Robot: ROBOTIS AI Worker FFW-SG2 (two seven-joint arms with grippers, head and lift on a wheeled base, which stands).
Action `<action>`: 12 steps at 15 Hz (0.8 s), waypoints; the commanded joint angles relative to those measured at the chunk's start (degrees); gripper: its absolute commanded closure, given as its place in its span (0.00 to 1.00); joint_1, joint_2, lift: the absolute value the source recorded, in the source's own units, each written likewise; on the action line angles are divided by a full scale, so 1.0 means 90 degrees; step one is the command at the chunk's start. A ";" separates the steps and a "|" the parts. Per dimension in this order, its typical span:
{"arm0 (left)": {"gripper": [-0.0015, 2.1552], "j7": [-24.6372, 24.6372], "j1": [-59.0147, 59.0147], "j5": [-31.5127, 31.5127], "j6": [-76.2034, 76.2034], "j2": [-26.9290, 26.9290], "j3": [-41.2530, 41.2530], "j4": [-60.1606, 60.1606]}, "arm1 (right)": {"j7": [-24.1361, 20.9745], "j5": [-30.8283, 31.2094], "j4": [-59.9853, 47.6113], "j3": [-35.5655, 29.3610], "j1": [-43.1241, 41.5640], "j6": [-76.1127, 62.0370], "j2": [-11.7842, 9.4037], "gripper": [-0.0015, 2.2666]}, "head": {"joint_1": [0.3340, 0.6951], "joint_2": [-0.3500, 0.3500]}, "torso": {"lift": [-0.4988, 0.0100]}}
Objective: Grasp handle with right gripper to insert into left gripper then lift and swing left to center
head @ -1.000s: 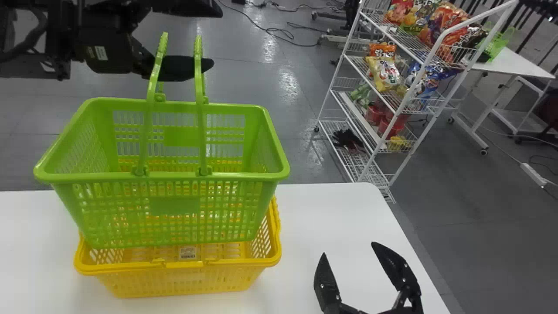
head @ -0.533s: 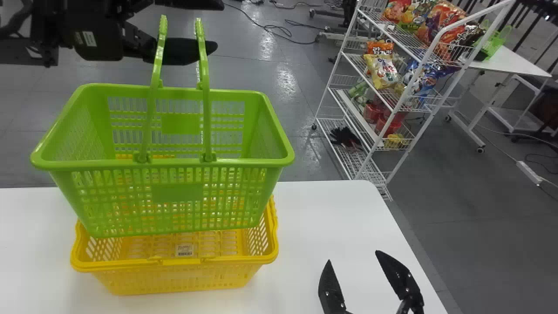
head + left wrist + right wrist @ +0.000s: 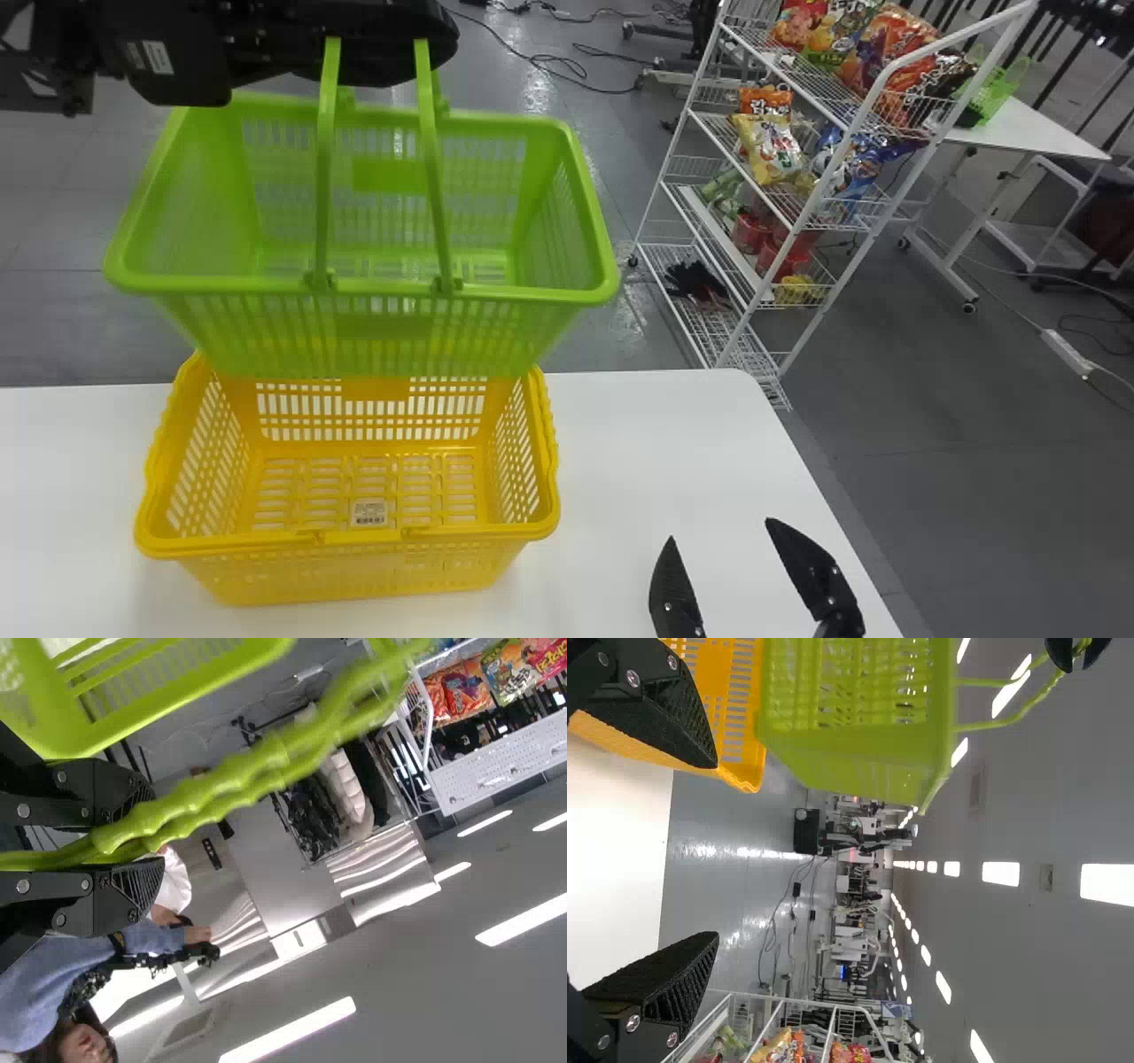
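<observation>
Held high at the head view's upper left, my left gripper (image 3: 385, 58) is shut on the upright handles (image 3: 434, 168) of the green basket (image 3: 381, 332). In the left wrist view both bumpy handles (image 3: 230, 788) pass between the fingers of that gripper (image 3: 152, 840). The green basket, empty, hangs over the far part of the yellow basket (image 3: 354, 567); the gap between them is hard to judge. Above the white table's right part, my right gripper (image 3: 722, 532) stands open and holds nothing; its two fingers are wide apart in the right wrist view, around the gripper (image 3: 718, 850).
The yellow basket stands on the white table (image 3: 638, 443), left of my right gripper. Beyond the table's right edge is a white wire rack (image 3: 753, 315) with snack bags (image 3: 771, 146). A white side table (image 3: 1028, 128) stands farther back. Grey floor lies behind the table.
My left gripper has lifted the green basket, which also shifted slightly to the right, exposing more of the yellow basket's inside. My right gripper moved a little down and right in the head view.
</observation>
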 commanded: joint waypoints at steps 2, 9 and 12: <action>0.99 0.0002 -0.0079 0.0097 0.0136 0.0239 -0.0070 -0.0007 | 0.0010 -0.0081 0.0000 -0.0048 0.0067 -0.0109 0.0002 0.06 | 0.87 0.07 | 0.80; 0.99 -0.0037 -0.0333 0.0555 0.0234 0.1861 -0.0275 -0.0016 | 0.0176 -0.0286 -0.0009 -0.0214 0.0135 -0.0188 0.0041 0.06 | 0.88 0.15 | 0.80; 0.99 -0.0184 -0.0275 0.0907 0.0234 0.2964 -0.0256 -0.0026 | 0.0186 -0.0296 -0.0029 -0.0233 0.0145 -0.0188 0.0041 0.06 | 0.87 0.28 | 0.80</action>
